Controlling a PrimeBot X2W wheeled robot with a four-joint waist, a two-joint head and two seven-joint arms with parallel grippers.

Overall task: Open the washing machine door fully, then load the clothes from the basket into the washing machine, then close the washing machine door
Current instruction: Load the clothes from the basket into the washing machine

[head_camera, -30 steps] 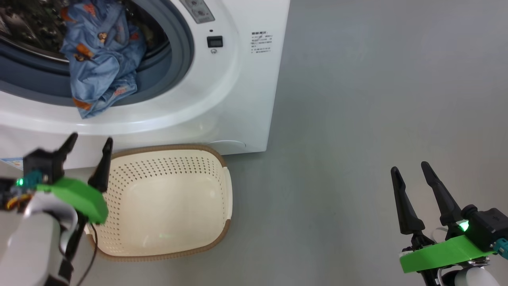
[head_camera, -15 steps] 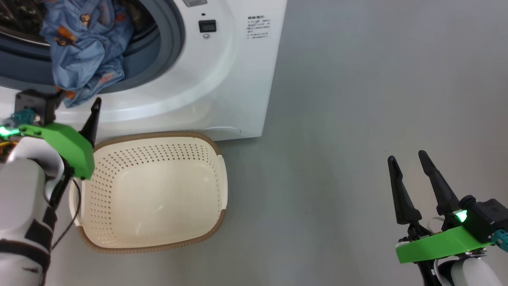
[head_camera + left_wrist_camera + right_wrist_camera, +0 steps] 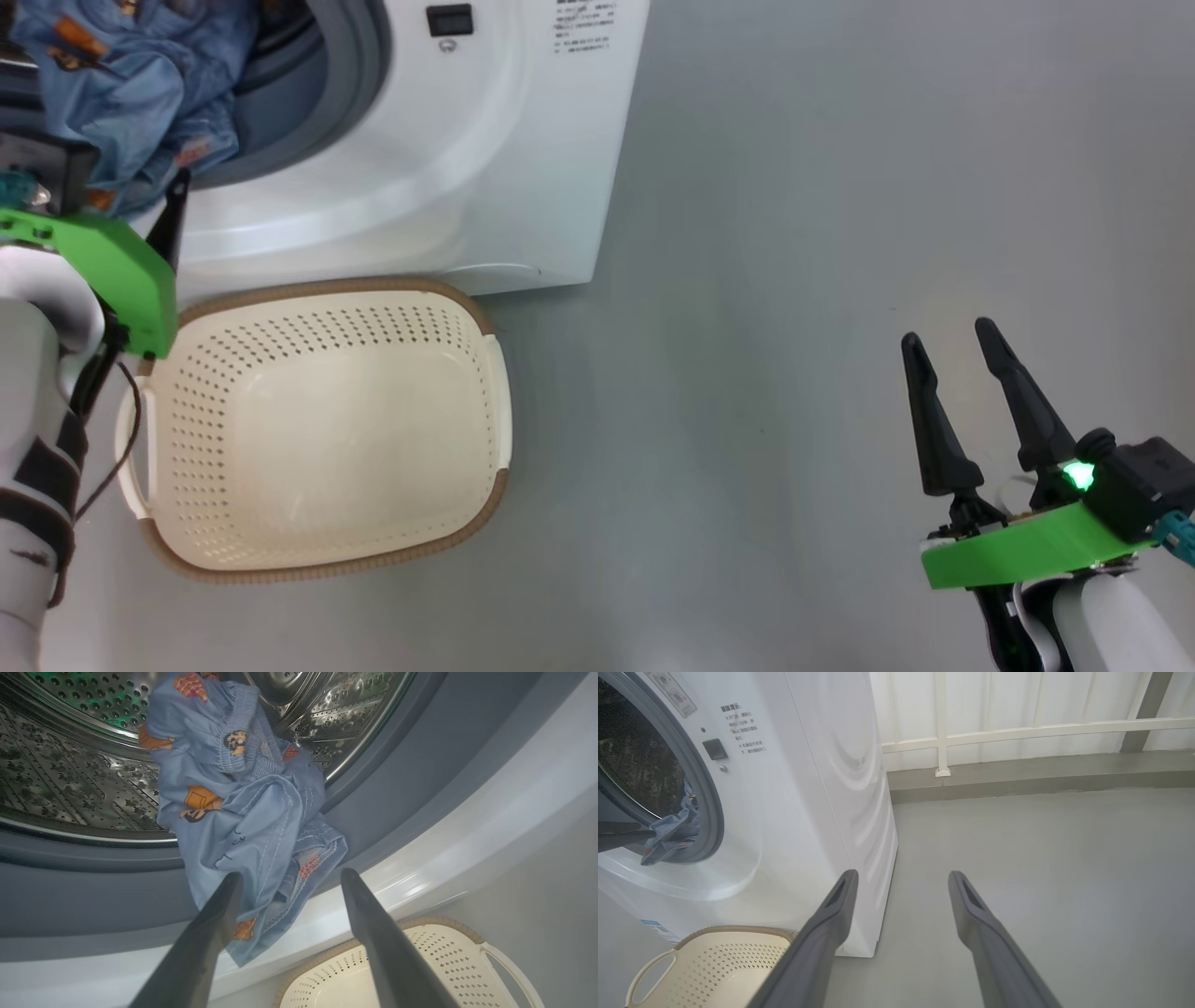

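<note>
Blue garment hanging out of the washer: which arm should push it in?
Left, probably: the left tool, open, points right at the garment; the right tool is off over the floor beside the washer.

We're on a plain grey floor (image 3: 840,233): smooth, matte, with a faint sheen. The head view picks up a few small dark specks on it. The right wrist view gives us the back wall (image 3: 1017,700), which is white with vertical panels. A white horizontal rail (image 3: 1041,730) runs across the wall, crossed by a white upright post (image 3: 941,718) that ends in a small foot bracket (image 3: 942,771). The bracket sits on a low grey kerb (image 3: 1041,772) running along the wall's base. A dark grey column (image 3: 1141,709) slants in at the upper right. The light we get is soft and even, with only faint shadows on the floor.
</note>
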